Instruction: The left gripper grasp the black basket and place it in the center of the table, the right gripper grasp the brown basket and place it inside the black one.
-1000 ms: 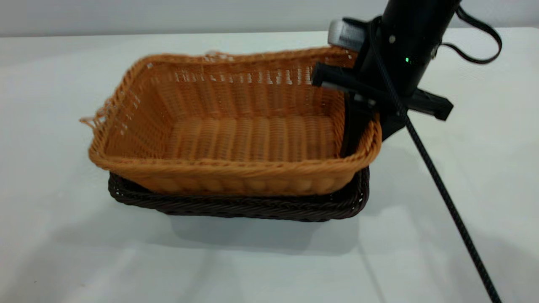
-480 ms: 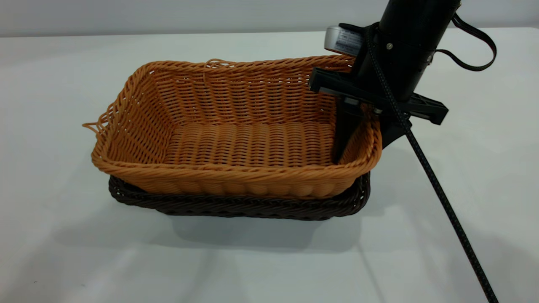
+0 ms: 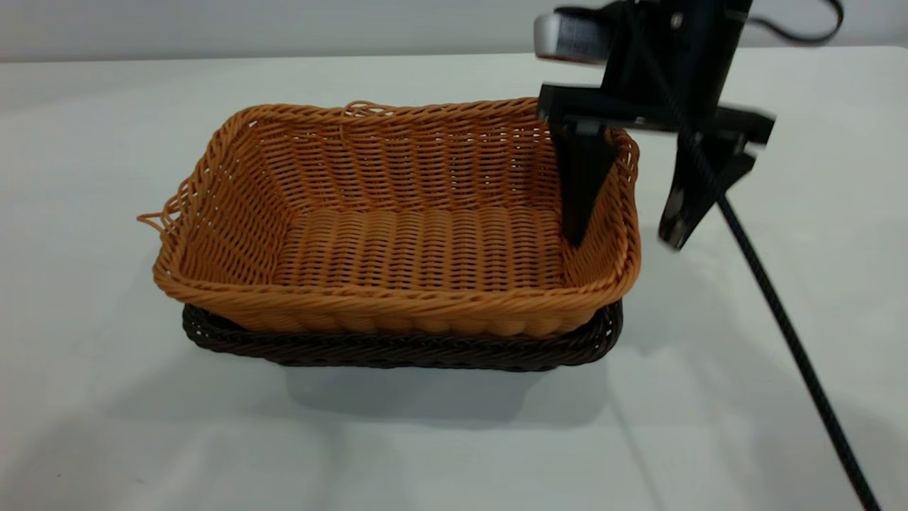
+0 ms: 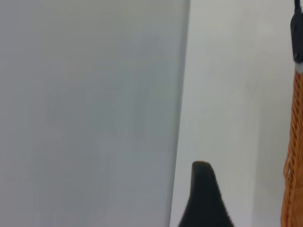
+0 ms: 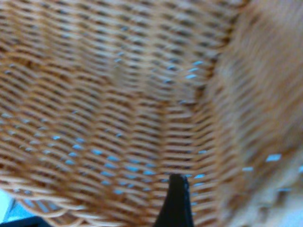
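Observation:
The brown basket (image 3: 418,248) sits nested inside the black basket (image 3: 397,349) at the middle of the table (image 3: 106,426). Only the black basket's rim shows below it. My right gripper (image 3: 623,240) is open and hovers over the brown basket's right wall, one finger inside and one outside, touching nothing. In the right wrist view one of its fingertips (image 5: 176,201) shows against the basket's weave (image 5: 118,94). My left gripper (image 4: 203,201) is out of the exterior view; its wrist view shows a dark part of it over bare table, with the brown basket's edge (image 4: 296,156) to one side.
The right arm's black cable (image 3: 780,319) runs down over the table to the right of the baskets. A strand sticks out from the brown basket's left rim (image 3: 152,220). Bare tabletop lies all round the baskets.
My right gripper has opened, let go of the brown basket's right wall and risen. The brown basket has settled level in the black one.

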Tool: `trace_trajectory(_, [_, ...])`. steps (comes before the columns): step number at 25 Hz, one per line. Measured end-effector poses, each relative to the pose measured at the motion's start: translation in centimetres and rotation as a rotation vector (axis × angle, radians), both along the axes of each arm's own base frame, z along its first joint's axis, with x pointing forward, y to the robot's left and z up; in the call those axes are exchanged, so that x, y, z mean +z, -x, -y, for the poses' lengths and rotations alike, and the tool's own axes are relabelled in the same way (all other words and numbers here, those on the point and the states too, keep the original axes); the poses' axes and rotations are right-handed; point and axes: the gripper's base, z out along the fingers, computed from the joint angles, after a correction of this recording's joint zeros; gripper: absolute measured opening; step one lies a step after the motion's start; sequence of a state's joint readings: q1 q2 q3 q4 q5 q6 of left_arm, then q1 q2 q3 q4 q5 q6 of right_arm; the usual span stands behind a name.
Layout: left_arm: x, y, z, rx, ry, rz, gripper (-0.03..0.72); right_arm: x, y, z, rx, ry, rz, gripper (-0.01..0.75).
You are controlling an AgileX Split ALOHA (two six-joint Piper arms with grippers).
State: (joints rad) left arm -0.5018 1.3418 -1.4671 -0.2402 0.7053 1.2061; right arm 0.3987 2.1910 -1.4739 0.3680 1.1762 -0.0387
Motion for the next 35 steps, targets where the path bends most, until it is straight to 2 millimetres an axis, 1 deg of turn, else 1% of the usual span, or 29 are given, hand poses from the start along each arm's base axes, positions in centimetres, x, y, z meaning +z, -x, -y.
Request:
trace_trajectory(2, [1.0,1.1,-0.6,0.026,0.043,-0.004,0.456,1.0,-0.6,0.2,0.02,0.027,0.05,0.561])
trace_trajectory(4, [2.0,2.4,-1.3,0.053,0.093,-0.008,0.456,2.4,-0.7,0.5,0.024,0.046,0.089,0.554])
trace_trajectory(6, [3.0,3.8,-2.0,0.082,0.144,-0.026,0.456,4.7,-0.5,0.6,0.013,0.035,0.135,0.551])
trace_trajectory(9, [4.2,6.4,-3.3,0.137,0.225,-0.092,0.456,10.3,0.5,0.9,0.005,-0.025,0.256,0.549])
trace_trajectory(10, [4.5,7.4,-3.8,0.161,0.258,-0.121,0.456,13.2,1.3,1.2,0.01,-0.056,0.326,0.549])
trace_trajectory(11, [4.8,8.3,-4.3,0.187,0.286,-0.159,0.456,15.4,2.1,1.5,0.018,-0.075,0.382,0.549])
trace_trajectory(12, [4.9,9.3,-4.8,0.21,0.307,-0.197,0.456,18.1,3.3,2.0,0.027,-0.096,0.454,0.549])
trace_trajectory(13, [5.0,10.0,-5.1,0.24,0.333,-0.241,0.456,20.3,4.4,2.5,0.039,-0.108,0.516,0.549])
trace_trajectory(16, [4.9,12.0,-6.2,0.324,0.368,-0.379,0.456,27.2,9.1,5.1,0.063,-0.119,0.739,0.549])
trace_trajectory(17, [4.7,12.5,-6.4,0.355,0.371,-0.425,0.456,29.0,10.9,6.2,0.065,-0.108,0.811,0.549])
trace_trajectory(19, [4.2,13.0,-6.8,0.418,0.378,-0.491,0.456,31.4,14.3,8.2,0.06,-0.094,0.92,0.549])
trace_trajectory(20, [3.8,12.9,-6.8,0.451,0.39,-0.515,0.456,32.2,16.2,9.2,0.048,-0.095,0.96,0.549])
trace_trajectory(21, [3.4,12.9,-6.9,0.484,0.402,-0.537,0.456,32.7,18.0,10.0,0.03,-0.099,0.99,0.549])
trace_trajectory(24, [1.4,13.0,-7.1,0.578,0.414,-0.625,0.456,32.2,22.6,12.0,-0.033,-0.126,1.034,0.549])
trace_trajectory(26, [-0.2,13.5,-7.3,0.62,0.407,-0.67,0.456,30.8,25.1,13.2,-0.05,-0.128,1.052,0.549])
trace_trajectory(28, [-1.8,14.1,-7.7,0.644,0.393,-0.701,0.456,28.6,27.3,14.3,-0.06,-0.117,1.07,0.549])
trace_trajectory(30, [-3.4,15.0,-8.2,0.66,0.373,-0.724,0.456,25.6,29.5,15.4,-0.067,-0.114,1.099,0.549])
trace_trajectory(31, [-4.3,15.4,-8.4,0.669,0.36,-0.733,0.456,24.5,30.4,15.9,-0.073,-0.121,1.119,0.549])
trace_trajectory(32, [-4.9,15.8,-8.8,0.677,0.354,-0.73,0.456,23.2,31.8,16.5,-0.083,-0.138,1.156,0.549])
trace_trajectory(33, [-5.6,16.3,-9.2,0.688,0.344,-0.731,0.456,21.8,32.5,16.8,-0.089,-0.145,1.169,0.549])
trace_trajectory(35, [-7.0,17.2,-9.9,0.709,0.326,-0.722,0.456,19.7,34.1,17.5,-0.108,-0.164,1.209,0.549])
